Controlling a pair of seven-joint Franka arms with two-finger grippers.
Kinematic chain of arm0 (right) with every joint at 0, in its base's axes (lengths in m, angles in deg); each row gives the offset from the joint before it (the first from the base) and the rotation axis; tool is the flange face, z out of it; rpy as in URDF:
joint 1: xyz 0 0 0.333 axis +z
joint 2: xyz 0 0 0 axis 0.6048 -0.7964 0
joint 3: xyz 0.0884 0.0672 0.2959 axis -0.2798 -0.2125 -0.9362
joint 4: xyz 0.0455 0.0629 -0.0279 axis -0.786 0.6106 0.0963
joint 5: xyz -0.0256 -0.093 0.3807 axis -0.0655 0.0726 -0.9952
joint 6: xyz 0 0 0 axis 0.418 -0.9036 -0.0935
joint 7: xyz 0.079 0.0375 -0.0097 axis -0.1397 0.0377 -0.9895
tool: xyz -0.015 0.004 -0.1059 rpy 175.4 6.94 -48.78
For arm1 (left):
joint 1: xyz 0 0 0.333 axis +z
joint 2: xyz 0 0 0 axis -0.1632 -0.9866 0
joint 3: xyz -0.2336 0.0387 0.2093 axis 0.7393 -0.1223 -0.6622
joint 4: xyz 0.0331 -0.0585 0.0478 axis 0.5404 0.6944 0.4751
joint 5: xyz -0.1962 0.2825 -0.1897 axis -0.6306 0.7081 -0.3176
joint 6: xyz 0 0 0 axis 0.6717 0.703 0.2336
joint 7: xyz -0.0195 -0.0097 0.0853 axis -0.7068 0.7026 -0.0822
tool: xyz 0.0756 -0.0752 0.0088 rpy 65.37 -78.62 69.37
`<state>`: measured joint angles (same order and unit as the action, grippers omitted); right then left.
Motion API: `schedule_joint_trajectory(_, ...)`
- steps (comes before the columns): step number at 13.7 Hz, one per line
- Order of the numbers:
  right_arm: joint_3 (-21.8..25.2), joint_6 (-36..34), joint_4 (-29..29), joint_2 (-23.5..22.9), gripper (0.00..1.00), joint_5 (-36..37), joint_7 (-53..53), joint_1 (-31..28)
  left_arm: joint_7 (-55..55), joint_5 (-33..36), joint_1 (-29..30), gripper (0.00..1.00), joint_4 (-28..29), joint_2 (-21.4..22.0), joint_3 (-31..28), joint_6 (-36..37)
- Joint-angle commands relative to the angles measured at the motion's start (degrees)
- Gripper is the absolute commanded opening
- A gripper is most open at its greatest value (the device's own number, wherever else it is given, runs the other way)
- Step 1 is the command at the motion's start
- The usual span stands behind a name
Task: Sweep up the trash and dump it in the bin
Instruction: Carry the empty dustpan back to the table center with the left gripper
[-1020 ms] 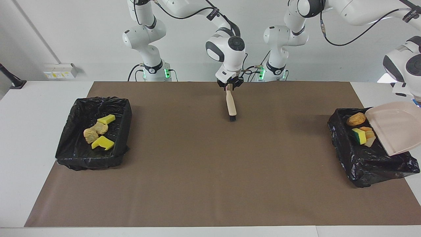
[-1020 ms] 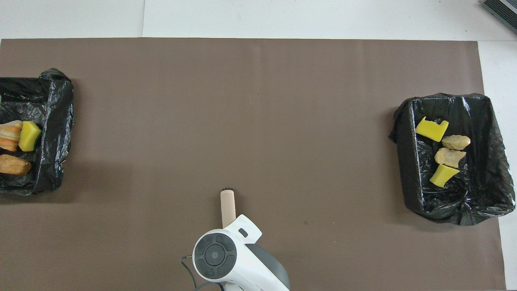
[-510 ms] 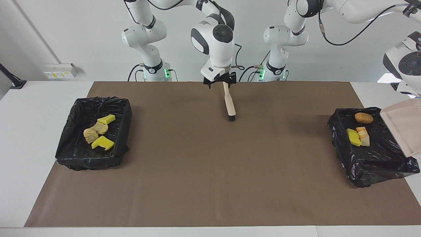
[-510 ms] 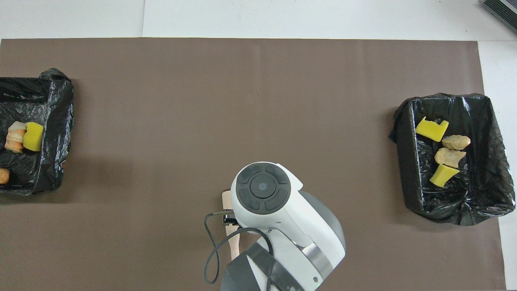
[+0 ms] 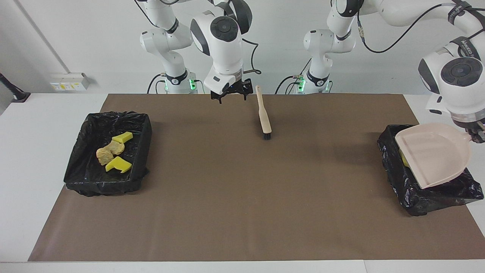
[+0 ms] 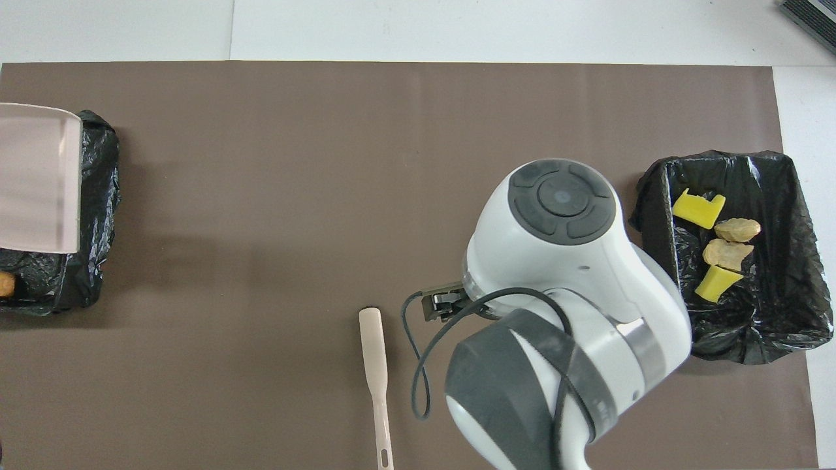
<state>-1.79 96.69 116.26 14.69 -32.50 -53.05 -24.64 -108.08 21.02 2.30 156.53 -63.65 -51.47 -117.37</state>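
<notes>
At the right arm's end of the table, a black-lined bin (image 5: 108,151) holding four scraps of trash (image 5: 113,151) — two yellow sponge pieces and two tan lumps, unmoved since a second ago. Next along in the facing view, the right gripper (image 5: 231,93), now raised clear over the brown mat (image 5: 235,197) near the robots' edge, fingers spread wide and holding nothing; a second ago clamped on the brush handle, half a second ago just letting go. Beside it, the brush (image 5: 264,113), released and lying flat on the mat, black bristles pointing away from the robots, in nearly the same spot as before. At the left arm's end, a second black-lined bin (image 5: 424,189) with the beige dustpan (image 5: 434,153) over it, swung round since earlier so that its pan now covers most of the bin's inside. Only a sliver of yellow sponge (image 5: 404,158) showing in the facing view and an orange-brown lump (image 6: 5,284) in the overhead view, where three or four pieces lay exposed earlier. Last, the left gripper (image 5: 476,134) — closed tight on the dustpan's handle at the frame edge.
</notes>
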Motion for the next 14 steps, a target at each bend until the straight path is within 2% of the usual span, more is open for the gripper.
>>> schedule_joint_trajectory(1,-0.7,-2.3,-1.1,2.6,1.00,3.0,-10.6,-6.4,12.3,-3.6,0.0,0.00,1.5,1.1,6.7,6.0)
schedule_joint_trajectory(3,-0.5,-2.4,-1.2,3.9,1.00,3.2,-16.4,-10.9,23.0,-6.8,-0.1,0.00,3.0,0.4,11.2,7.6)
schedule_joint_trajectory(7,1.1,-2.0,-1.3,4.7,1.00,4.6,-17.1,-17.0,45.1,-17.6,-0.5,0.00,6.1,-1.0,17.9,7.6)
schedule_joint_trajectory(11,7.9,-1.4,-4.4,4.2,1.00,5.9,-17.1,-16.9,72.1,-23.3,-0.8,0.00,6.1,-5.2,27.1,3.8)
schedule_joint_trajectory(14,12.9,-1.3,-6.7,3.6,1.00,7.1,-17.1,-16.9,87.7,-25.9,-2.3,0.00,5.4,-7.7,30.9,-0.1)
